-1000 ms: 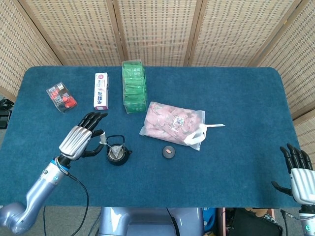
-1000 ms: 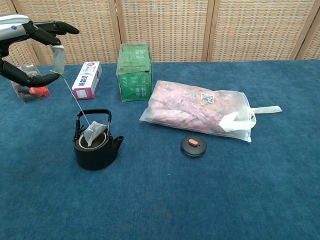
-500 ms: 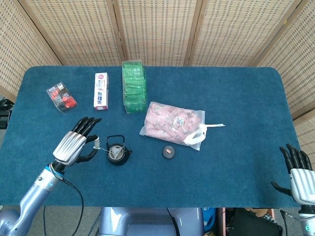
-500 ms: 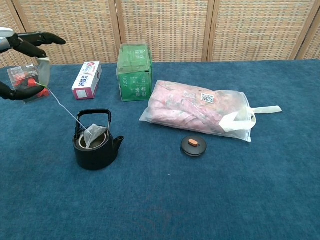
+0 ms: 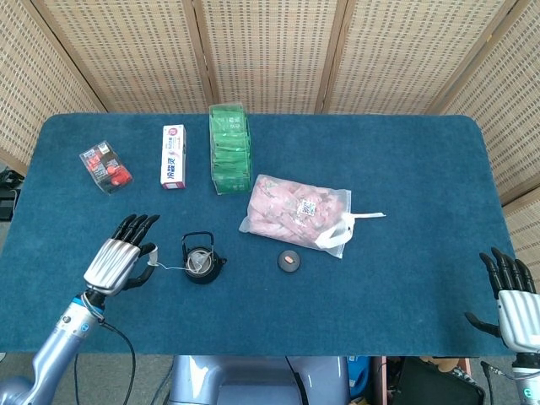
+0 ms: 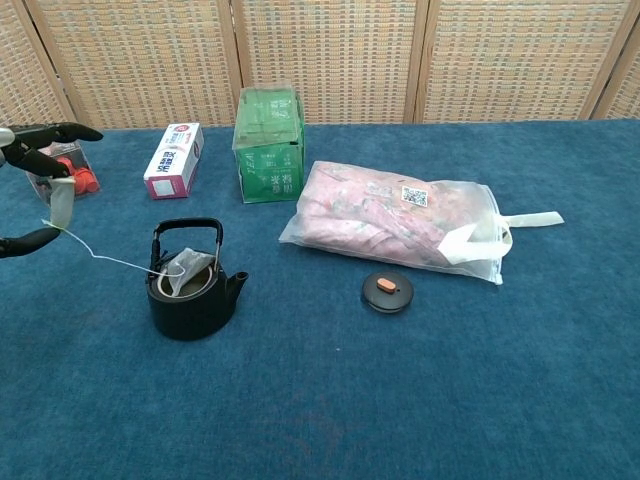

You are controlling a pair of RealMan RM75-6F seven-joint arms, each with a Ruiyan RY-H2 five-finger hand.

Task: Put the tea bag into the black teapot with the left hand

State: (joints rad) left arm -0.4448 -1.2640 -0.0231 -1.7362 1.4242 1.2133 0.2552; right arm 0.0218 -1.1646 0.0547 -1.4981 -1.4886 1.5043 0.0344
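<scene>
The black teapot point(image 5: 201, 261) point(image 6: 190, 295) stands lidless on the blue table, handle upright. The tea bag point(image 6: 185, 268) point(image 5: 198, 264) lies in its opening, leaning on the rim. A thin string runs slack from the bag leftward to a paper tag point(image 6: 62, 205). My left hand point(image 5: 118, 261) point(image 6: 35, 160) is left of the pot and pinches that tag between a finger and the thumb, the other fingers spread. My right hand point(image 5: 510, 291) hangs with its fingers apart and empty over the table's near right corner, seen only in the head view.
The teapot's round lid point(image 5: 289, 261) point(image 6: 387, 292) lies right of the pot. A pink plastic bag point(image 5: 295, 211) point(image 6: 395, 220), a green box point(image 5: 229, 148) point(image 6: 268, 140), a white carton point(image 5: 173, 156) point(image 6: 172, 160) and a red packet point(image 5: 105, 166) point(image 6: 65, 175) sit behind.
My left hand has moved left and lower, away from the teapot, carrying the tag. The string went from taut to slack, and the tea bag stays in the pot.
</scene>
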